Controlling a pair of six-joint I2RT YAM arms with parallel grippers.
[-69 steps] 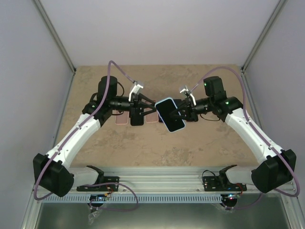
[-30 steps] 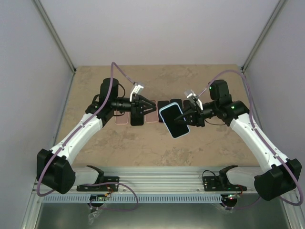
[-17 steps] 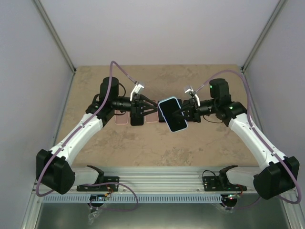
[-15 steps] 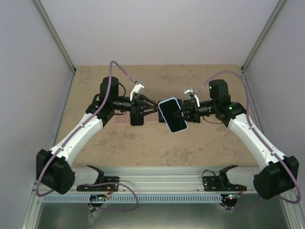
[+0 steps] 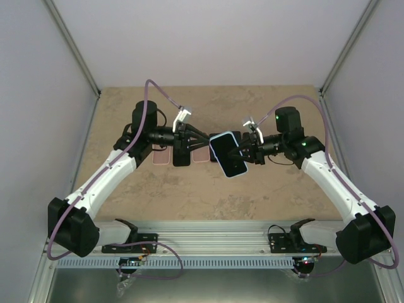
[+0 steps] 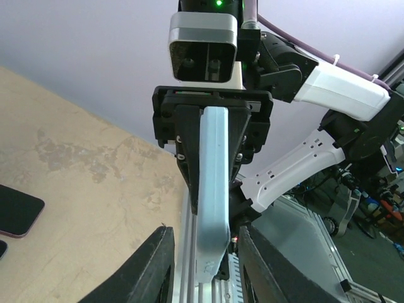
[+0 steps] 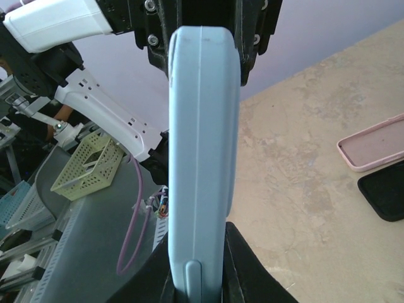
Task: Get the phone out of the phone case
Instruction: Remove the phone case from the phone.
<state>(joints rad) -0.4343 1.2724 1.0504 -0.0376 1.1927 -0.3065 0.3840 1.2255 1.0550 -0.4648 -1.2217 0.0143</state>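
The phone in its light blue case (image 5: pixel 228 155) is held off the table at the centre, screen up and tilted. My right gripper (image 5: pixel 243 153) is shut on its right end. In the right wrist view the case (image 7: pixel 201 145) stands edge-on, clamped between my fingers (image 7: pixel 246 271). My left gripper (image 5: pixel 204 144) is open at the phone's left end. In the left wrist view the case's end (image 6: pixel 213 208) lies between my spread fingers (image 6: pixel 154 265), with a gap on each side.
On the tan table behind the grippers lie a pink case (image 5: pixel 161 158), a black phone (image 5: pixel 181 158), another pink case (image 5: pixel 201 156) and dark phones (image 5: pixel 233 135). The right wrist view shows a pink case (image 7: pixel 372 145). Grey walls enclose the table on three sides.
The right gripper swung the phone down and right a second ago, then brought it back to the left gripper. The phone's end now sits between the open left fingers.
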